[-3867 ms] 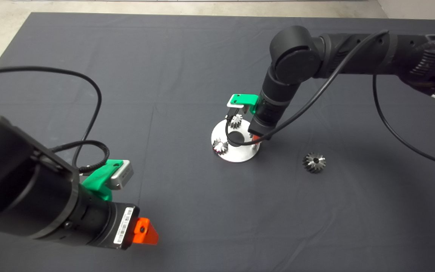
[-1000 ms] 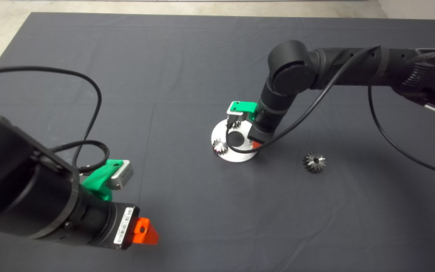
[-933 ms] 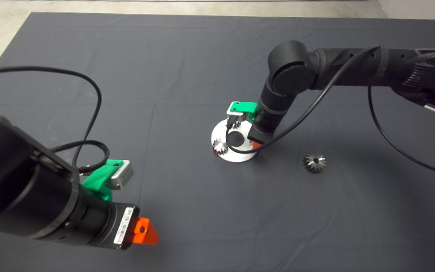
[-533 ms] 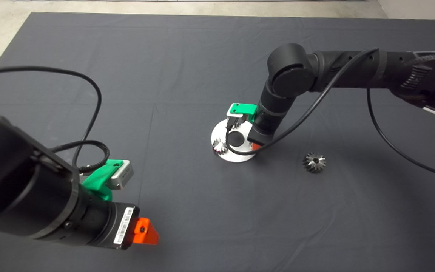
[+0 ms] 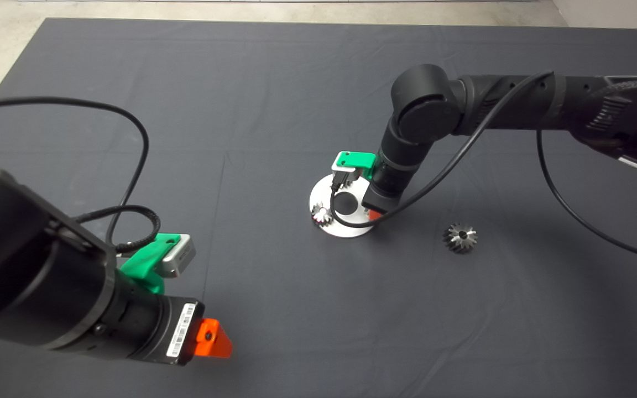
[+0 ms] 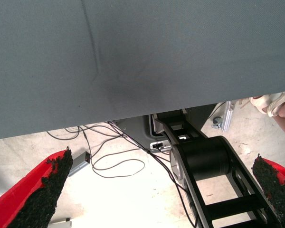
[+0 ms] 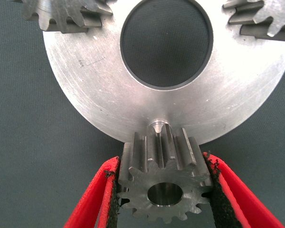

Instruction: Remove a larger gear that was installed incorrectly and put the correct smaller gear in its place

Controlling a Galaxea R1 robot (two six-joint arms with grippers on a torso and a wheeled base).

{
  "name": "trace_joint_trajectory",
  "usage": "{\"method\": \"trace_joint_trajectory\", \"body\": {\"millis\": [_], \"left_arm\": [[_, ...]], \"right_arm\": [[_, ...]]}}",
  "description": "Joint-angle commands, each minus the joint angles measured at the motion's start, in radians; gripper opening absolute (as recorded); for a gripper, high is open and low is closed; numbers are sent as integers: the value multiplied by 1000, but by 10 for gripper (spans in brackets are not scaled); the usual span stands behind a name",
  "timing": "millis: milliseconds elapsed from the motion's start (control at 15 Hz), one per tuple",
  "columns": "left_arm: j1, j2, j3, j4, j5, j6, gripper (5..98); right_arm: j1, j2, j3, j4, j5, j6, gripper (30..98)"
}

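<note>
The right hand [image 7: 164, 194] is clenched on the small dark-grey steel gear [image 7: 162, 178], holding it just over a short peg [image 7: 156, 127] at the round silver plate's [image 7: 104, 114] rim, the plate's 4 o'clock in the head view. The wide flared steel gear [image 5: 460, 237] lies discarded on the tabletop [image 5: 274, 309], toward 4 o'clock. The left hand [image 6: 152, 190] waits released.

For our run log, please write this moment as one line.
right gripper: shut on smaller gear, at pin | larger gear: on mat | left gripper: parked

dark mat [image 5: 241, 83] — round silver plate [image 5: 346, 228] near its middle, the larger gear [image 5: 460, 237] apart to one side
</note>
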Motion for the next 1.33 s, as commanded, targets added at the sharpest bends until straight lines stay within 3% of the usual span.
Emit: {"method": "trace_joint_trajectory", "body": {"millis": [0,1267], "left_arm": [[-9,1,16,-20,0,1,977],[-9,-1,16,-20,0,2,977]], "right_arm": [[23,10,9,-45,-127,-3,412],[6,12,41,-59,-131,-3,411]]}}
